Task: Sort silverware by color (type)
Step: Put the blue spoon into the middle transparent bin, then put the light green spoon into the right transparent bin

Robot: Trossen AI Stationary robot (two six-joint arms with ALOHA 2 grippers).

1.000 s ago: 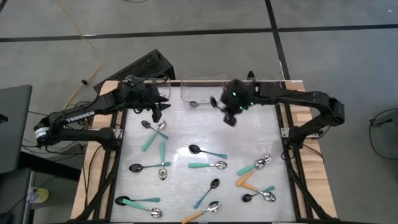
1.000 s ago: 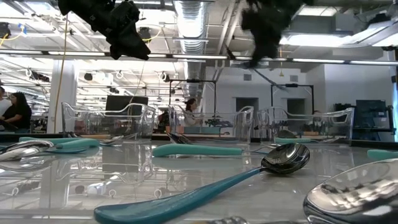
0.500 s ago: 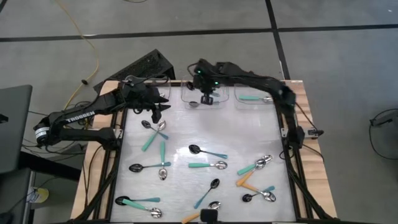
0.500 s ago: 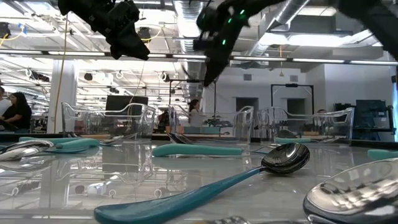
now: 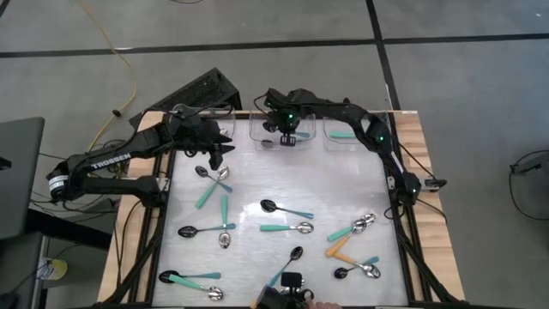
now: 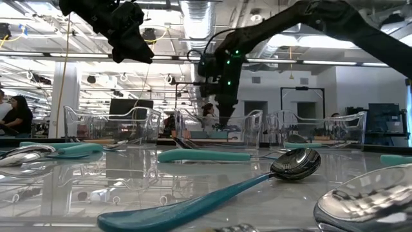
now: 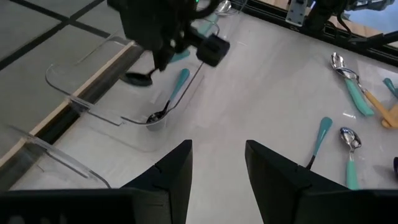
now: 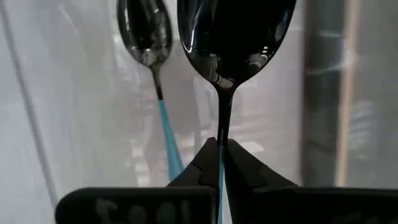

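Several spoons with silver or black bowls and teal or orange handles lie scattered on the table (image 5: 257, 184), such as one black-bowled spoon (image 5: 287, 209). My right gripper (image 5: 288, 137) hangs over the middle clear bin (image 5: 262, 120) at the far edge, shut on a black-bowled teal spoon (image 8: 233, 31). Another black-bowled teal spoon (image 7: 171, 99) lies flat on that bin's floor. My left gripper (image 5: 216, 156) is open and hovers above a pair of spoons (image 5: 213, 177) near the far left, touching nothing. My right gripper pinches the black-bowled spoon between its two fingers at the slim neck (image 8: 221, 134) just behind the bowl. The fingers point down from above and the spoon lies roughly level across them. The bowl (image 7: 138, 79) sticks out sideways from the fingers, over the middle bin; whether it touches the floor I cannot tell.
Three clear bins line the far edge: the left one (image 5: 206, 114), the middle one, and the right one (image 5: 377, 129) with a teal-handled spoon (image 5: 346, 134) in it. A dark object (image 5: 290, 290) reaches in over the near edge. People sit in the room behind.
My right gripper has carried the spoon from the far middle of the table toward the far left, arriving over the middle bin, then come down into it. The dark object has appeared at the near edge.
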